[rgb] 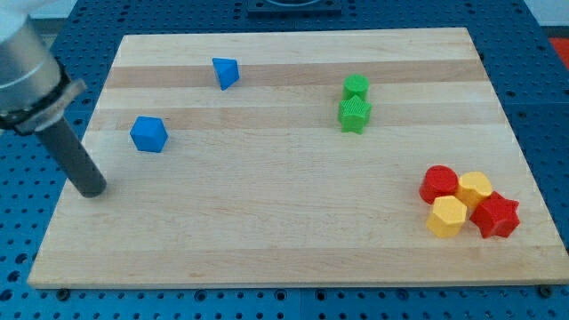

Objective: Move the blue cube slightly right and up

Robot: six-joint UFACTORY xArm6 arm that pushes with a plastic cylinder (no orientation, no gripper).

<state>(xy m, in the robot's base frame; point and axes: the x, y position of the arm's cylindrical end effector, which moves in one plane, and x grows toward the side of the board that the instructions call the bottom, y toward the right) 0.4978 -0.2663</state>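
Nearest the camera, at the view's bottom right and far from the blue cube, sits a tight cluster: a yellow hexagonal block [446, 216], a red star block [496, 216], a second yellow block [475, 188] and a red rounded block [439, 183], each touching a neighbour; all lie on the wooden board [284, 258], well apart from the blue cube [148, 134], which rests near the board's left edge, in its upper half; up and to the right of the cube, not touching it, lies a blue wedge-shaped block [226, 72]; further right of the cube, past the board's middle, two green blocks stand pressed together, the upper green block [356, 86] above the lower green block [354, 115]. My tip [92, 189] rests on the board below and to the left of the cube, close but clear of it; there are no jaws on this rig, only the rod, so nothing is gripped. As I judge it, the push has not yet begun; the tip already sits on the fitting side, and the whole short shove rightward and upward remains to be done.
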